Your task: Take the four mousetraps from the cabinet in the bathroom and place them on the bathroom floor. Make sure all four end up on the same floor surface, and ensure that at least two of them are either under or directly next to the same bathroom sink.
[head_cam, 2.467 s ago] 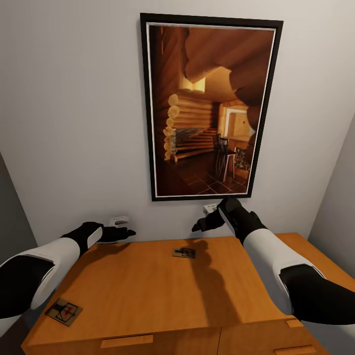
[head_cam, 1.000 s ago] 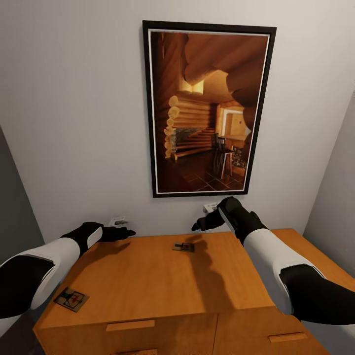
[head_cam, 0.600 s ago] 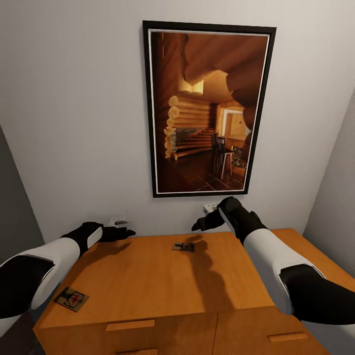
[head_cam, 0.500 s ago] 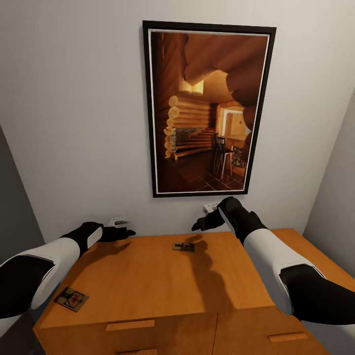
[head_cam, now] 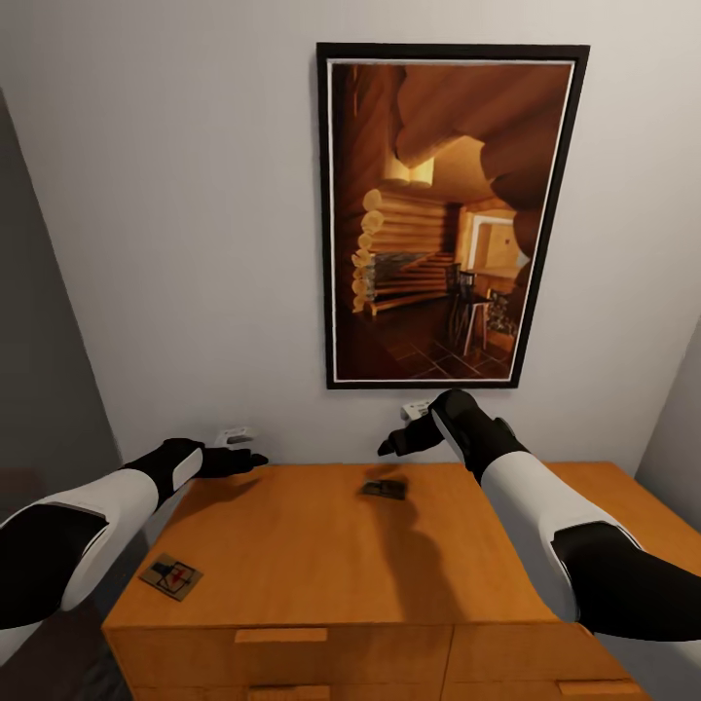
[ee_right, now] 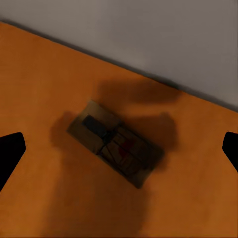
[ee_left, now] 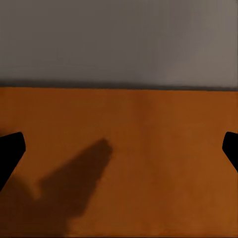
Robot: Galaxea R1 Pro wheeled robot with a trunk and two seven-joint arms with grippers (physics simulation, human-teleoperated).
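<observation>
Two mousetraps lie on top of the orange-brown cabinet (head_cam: 321, 574). One mousetrap (head_cam: 385, 489) sits near the back edge in shadow, just below my right gripper (head_cam: 399, 443); the right wrist view shows this mousetrap (ee_right: 116, 144) lying flat between the wide-apart fingertips (ee_right: 10, 156), so that gripper is open. The other mousetrap (head_cam: 172, 575) rests at the cabinet's front left corner, under my left forearm. My left gripper (head_cam: 243, 458) hovers over the back left of the top, open, with bare wood (ee_left: 119, 158) between its fingers.
A large framed picture (head_cam: 448, 214) of a log interior hangs on the white wall behind the cabinet. Drawer fronts with bar handles (head_cam: 277, 635) face me. A second cabinet top (head_cam: 623, 497) adjoins at the right. A dark wall panel (head_cam: 39, 370) stands at the left.
The whole picture has shifted right, so the camera has turned left; both arms hold the same pose and the two mousetraps stay where they lay.
</observation>
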